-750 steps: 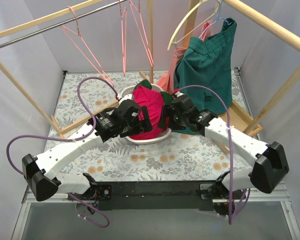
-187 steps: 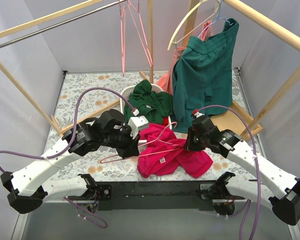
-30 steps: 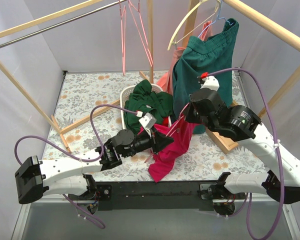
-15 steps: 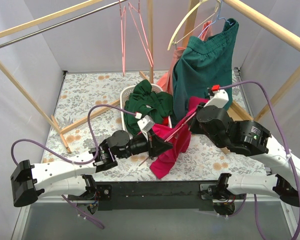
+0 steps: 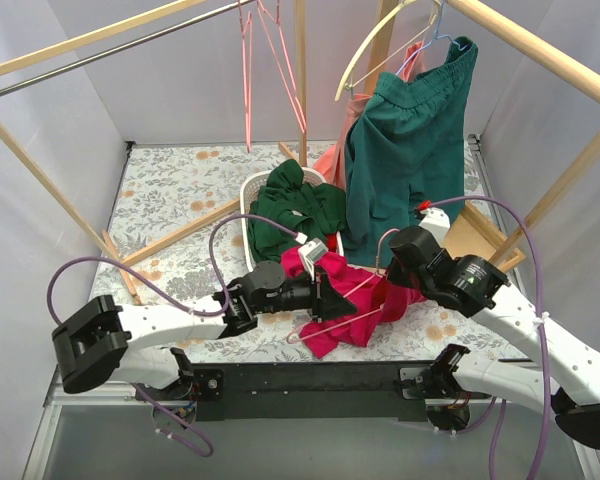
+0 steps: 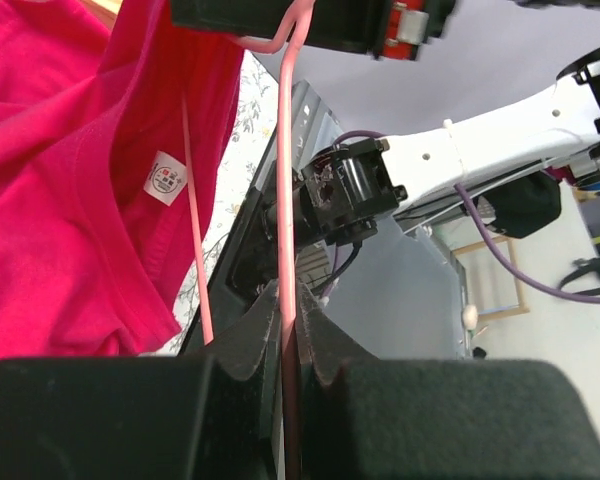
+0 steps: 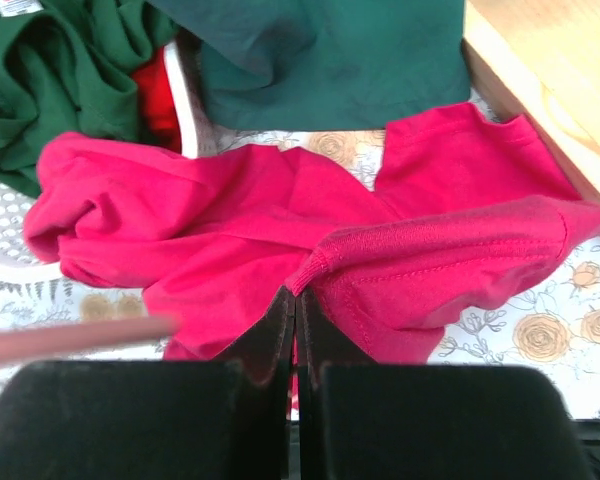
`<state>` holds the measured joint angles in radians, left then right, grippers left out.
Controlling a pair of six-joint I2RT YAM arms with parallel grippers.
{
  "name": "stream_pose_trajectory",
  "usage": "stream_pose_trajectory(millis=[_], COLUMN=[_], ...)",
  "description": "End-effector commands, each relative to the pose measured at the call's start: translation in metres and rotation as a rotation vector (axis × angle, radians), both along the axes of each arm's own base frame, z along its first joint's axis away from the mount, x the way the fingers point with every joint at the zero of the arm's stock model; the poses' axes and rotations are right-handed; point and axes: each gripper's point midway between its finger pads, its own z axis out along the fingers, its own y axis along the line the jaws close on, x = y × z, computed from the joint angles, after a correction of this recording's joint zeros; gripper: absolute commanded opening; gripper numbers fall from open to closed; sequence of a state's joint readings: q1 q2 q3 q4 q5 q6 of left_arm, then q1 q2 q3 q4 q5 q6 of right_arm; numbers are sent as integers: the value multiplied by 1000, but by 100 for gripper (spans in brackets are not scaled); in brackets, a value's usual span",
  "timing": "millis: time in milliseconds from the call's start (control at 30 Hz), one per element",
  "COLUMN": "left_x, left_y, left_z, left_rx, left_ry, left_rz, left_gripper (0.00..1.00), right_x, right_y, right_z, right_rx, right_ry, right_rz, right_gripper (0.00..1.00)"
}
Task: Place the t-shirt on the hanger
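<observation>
The t-shirt (image 5: 352, 300) is heaped at the front of the bench (image 5: 160, 190), just before a white basket (image 5: 250, 188), between both arms. A fold of it is clamped in the right tool (image 7: 295, 300). The hanger (image 6: 285, 190) is gripped by its wire in the left tool (image 6: 285, 300), another strand being seen beside the collar. A white neck label (image 6: 165, 178) bears print too small to be read. The bench is covered in a floral cloth. A dark green garment (image 5: 295, 212) is piled in the basket, teal shorts (image 5: 410, 140) are hung from a wooden frame (image 5: 540, 50), and pale grey walls enclose the space.
</observation>
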<state>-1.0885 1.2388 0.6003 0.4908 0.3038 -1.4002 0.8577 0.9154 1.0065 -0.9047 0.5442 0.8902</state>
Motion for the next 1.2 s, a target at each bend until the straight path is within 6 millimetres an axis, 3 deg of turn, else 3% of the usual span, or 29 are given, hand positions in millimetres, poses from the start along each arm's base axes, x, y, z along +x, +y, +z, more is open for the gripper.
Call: stream_pose_trajectory(millis=[0, 200, 300, 400, 433, 533, 567, 667, 733, 800, 867, 900, 1033, 1167], left_x=[18, 45, 55, 66, 71, 74, 74, 74, 75, 75, 74, 73, 71, 74], left_y=[-13, -15, -22, -36, -44, -56, -58, -68, -71, -71, -72, -71, -70, -67], left_z=[67, 65, 71, 67, 50, 27, 23, 5, -5, -22, -26, -36, -41, -45], left_rx=[-251, -306, -309, -280, -224, -173, -166, -103, -50, 13, 38, 72, 113, 173], left_ry=[-40, 50, 31, 43, 48, 88, 99, 131, 147, 163, 166, 185, 186, 166], left_rz=[37, 113, 116, 123, 120, 103, 101, 64, 64, 64, 53, 52, 45, 55], left_gripper=[0, 0, 0, 0, 0, 0, 0, 0, 0, 0, 0, 0, 0, 0], right_x=[-2, 4, 5, 6, 4, 6, 3, 4, 4, 6, 7, 10, 17, 32], right_y=[21, 32, 37, 32, 28, 18, 15, 13, 11, 12, 12, 11, 10, 6], right_z=[17, 55, 61, 46, 33, 10, -11, -24, -16, -5, 8, 21, 50, 61], right_rx=[97, 161, 162, 122, 99, 70, 69, 121, 146, 156, 158, 156, 142, 114], right_ry=[-16, -92, -101, -87, -70, -52, -5, -2, -34, -62, -96, -132, -204, -226], right_rz=[83, 122, 150, 136, 132, 133, 155, 162, 166, 190, 207, 219, 233, 225], right_gripper=[1, 1, 1, 1, 1, 1, 1, 1, 9, 30, 48, 51, 60, 66])
